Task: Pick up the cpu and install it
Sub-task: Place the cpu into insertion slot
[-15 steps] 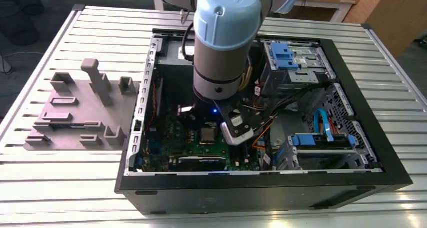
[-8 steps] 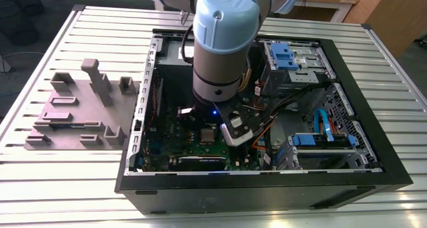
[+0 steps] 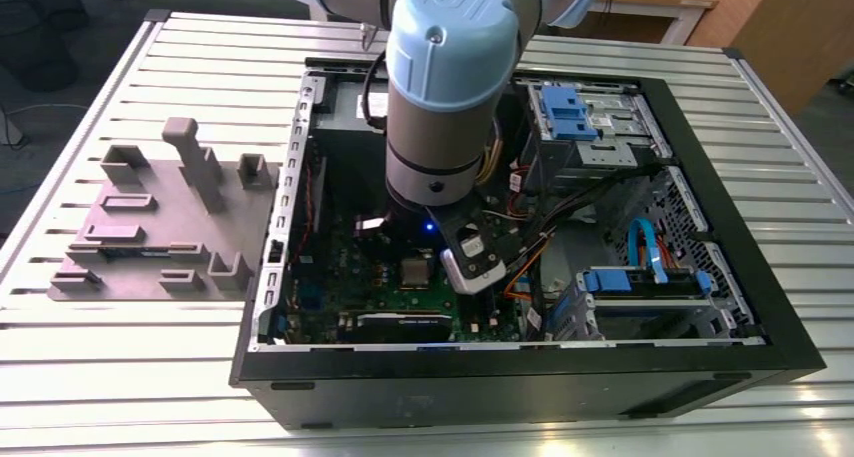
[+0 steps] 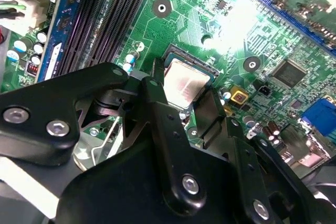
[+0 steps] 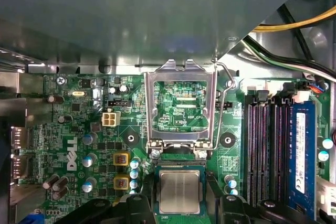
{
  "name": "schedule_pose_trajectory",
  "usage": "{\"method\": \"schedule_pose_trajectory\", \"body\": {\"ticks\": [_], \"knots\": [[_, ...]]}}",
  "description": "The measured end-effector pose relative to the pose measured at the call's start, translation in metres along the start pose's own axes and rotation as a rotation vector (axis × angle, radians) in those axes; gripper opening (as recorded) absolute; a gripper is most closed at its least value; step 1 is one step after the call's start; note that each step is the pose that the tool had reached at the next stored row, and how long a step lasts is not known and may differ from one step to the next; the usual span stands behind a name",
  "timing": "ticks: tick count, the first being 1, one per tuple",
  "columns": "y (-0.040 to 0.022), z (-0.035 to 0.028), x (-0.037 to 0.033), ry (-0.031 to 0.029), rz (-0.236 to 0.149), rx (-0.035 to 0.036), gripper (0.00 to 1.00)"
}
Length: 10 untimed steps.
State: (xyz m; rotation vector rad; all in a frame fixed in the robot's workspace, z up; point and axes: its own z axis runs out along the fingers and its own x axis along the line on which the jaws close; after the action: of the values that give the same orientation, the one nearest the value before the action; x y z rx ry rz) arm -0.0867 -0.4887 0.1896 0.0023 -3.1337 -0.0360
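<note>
Open computer case (image 3: 787, 362) lies on its side on the slatted metal desk (image 3: 134, 377), with the motherboard (image 5: 79, 129) inside. We note the cpu (image 5: 180, 191) lying flat in its socket (image 5: 180, 164), the retention frame (image 5: 149, 108) hinged up beside it. The hand (image 4: 184, 92) is closed, one finger either side of the cpu and gripping it. A grey fixture plate (image 3: 134, 267) sits on the desk at the exterior view's left.

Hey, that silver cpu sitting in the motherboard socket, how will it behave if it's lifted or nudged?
The cpu looks like a thin flat plate, so probably stiff, not floppy. Its shiny metal top may be slippery. Lying flat in the socket, it seems unlikely to roll or tip.
</note>
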Motion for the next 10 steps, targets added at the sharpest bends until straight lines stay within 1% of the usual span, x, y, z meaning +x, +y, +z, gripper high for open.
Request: {"method": "schedule_pose_trajectory", "body": {"ticks": [10], "knots": [[-0.0008, 0.0012, 0.0000, 0.0001, 0.001, 0.0004, 0.47]]}}
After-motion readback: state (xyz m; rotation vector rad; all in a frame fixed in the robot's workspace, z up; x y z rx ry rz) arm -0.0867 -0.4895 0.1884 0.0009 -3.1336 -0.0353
